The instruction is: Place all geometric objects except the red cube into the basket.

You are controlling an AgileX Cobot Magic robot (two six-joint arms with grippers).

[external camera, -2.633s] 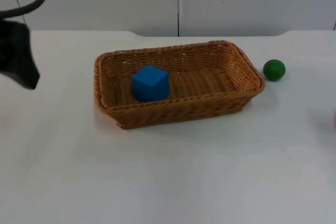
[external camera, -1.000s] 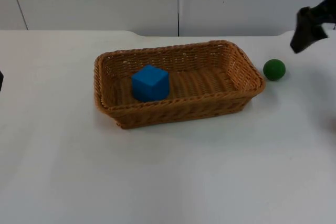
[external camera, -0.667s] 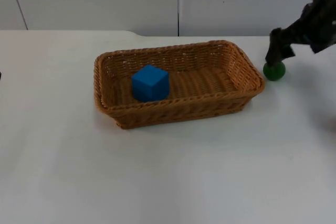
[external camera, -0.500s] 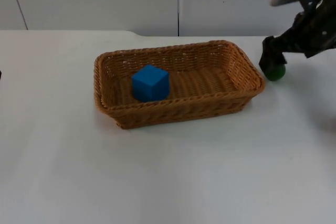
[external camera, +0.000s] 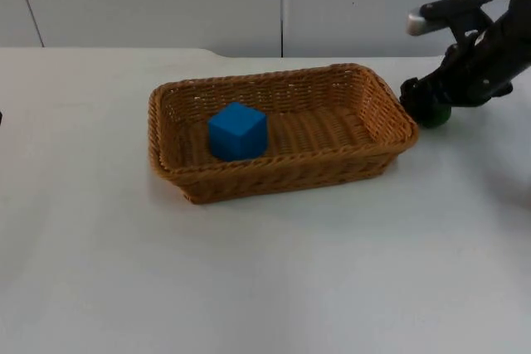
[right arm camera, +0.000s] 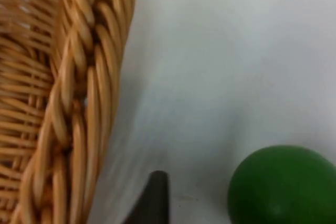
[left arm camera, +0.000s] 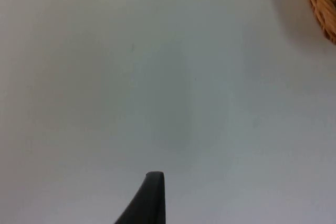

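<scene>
1. Sitting on the white counter (external camera: 265, 271), the wicker basket (external camera: 390, 118) holds a blue cube (external camera: 237, 131).
2. Just beyond its right end lies the green ball (right arm camera: 281, 184), on the counter.
3. The right gripper (external camera: 421, 101) is down at the ball; whether its fingers are apart cannot be told.

Wicker basket (external camera: 282, 132) — rectangular, upright on the table, holding a blue cube (external camera: 237, 131) toward its left end. Green ball (external camera: 435, 114) — on the table just beside the basket's right end, outside it.
</scene>
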